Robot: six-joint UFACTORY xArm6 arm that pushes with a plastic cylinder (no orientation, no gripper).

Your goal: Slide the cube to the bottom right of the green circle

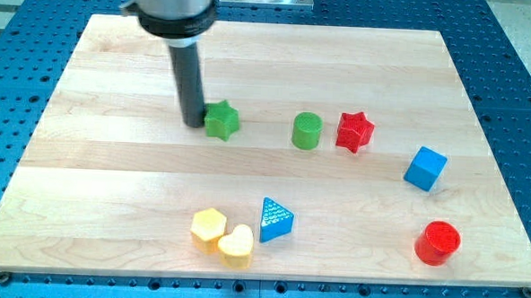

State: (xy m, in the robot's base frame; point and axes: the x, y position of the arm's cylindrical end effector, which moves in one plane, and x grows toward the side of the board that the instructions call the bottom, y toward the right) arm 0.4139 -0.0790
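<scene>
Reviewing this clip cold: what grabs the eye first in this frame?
The dark rod dominates the view's upper left, my tip down on the board right beside the green star, on its left. Right of it sit the green circle and the red star, close together. The blue cube stands apart toward the view's right, untouched.

Bright, even overhead light; faint, soft shadows.
</scene>
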